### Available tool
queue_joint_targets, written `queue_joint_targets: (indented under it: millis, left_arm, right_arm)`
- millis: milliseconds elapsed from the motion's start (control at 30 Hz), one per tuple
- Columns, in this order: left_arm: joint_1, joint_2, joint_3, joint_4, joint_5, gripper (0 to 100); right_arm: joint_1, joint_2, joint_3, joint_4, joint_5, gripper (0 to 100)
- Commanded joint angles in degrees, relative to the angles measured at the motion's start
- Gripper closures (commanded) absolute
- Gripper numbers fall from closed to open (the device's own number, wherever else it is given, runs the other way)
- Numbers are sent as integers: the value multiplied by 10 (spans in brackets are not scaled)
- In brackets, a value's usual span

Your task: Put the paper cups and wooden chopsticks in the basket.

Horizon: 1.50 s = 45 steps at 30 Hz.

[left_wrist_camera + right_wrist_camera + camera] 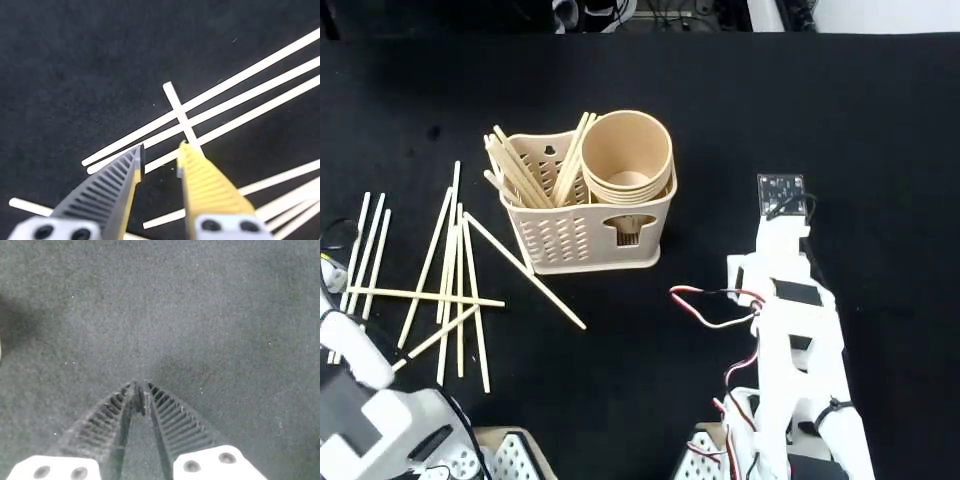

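**Chopstick pickup, left arm: how I'd go about this grab**

The loose wooden chopsticks lie in a crossed heap on the black table, off to one side of the basket. The basket already has a stack of paper cups in one end and a bunch of chopsticks leaning in the other.

My left gripper hangs just above the heap with its fingers a little apart and nothing between them. Right under the tips, one crosswise stick lies over three parallel ones.

I reckon the top one's the sensible pick, since lifting it shouldn't drag the others. I'd open wider, straddle that stick alone and pinch near its middle so it doesn't swing.

My right gripper has its fingers together on nothing, over bare cloth on the basket's other side.

Labels: I can't make out any print on the cups or basket.
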Motion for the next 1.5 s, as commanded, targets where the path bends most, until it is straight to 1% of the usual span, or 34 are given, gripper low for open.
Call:
queue_joint_targets:
  millis: [0, 167, 367, 500, 600, 767, 833, 900, 933, 1000, 1100, 1300, 1467]
  left_arm:
    - [25, -32, -20, -2, 14, 839]
    - [33, -32, 27, -64, 91, 837]
    - [34, -22, 73, -152, 96, 840]
    - [42, 37, 66, -169, 96, 841]
    - [39, 111, 21, -153, 95, 841]
    - [37, 228, -90, -75, 95, 844]
    - [37, 248, -127, -46, 95, 884]
    - [37, 250, -147, -25, 94, 952]
    - [38, 246, -156, -17, 92, 977]
    - [42, 232, -167, 0, 95, 963]
    - [43, 194, -177, 17, 95, 971]
    - [54, 69, -173, 34, 92, 971]
    - [99, -25, -178, 74, 92, 971]
  right_arm:
    - [-6, -2, -2, -6, -3, 986]
    - [-6, -2, -2, -6, -3, 986]
    - [-5, -2, -2, -6, -3, 986]
    - [-6, -2, -2, -5, -3, 986]
    - [-6, -2, 0, -5, -3, 986]
    - [-6, -2, 0, -5, -3, 986]
    - [-6, -2, 0, -5, -3, 986]
    - [-6, -2, 0, -5, -3, 986]
    - [-6, -2, 0, -5, -3, 986]
    - [-6, -2, 0, -6, -3, 986]
    - [-6, -2, 0, -6, -3, 986]
    - [-6, -2, 0, -6, -3, 986]
    - [-6, -2, 0, -6, -3, 986]
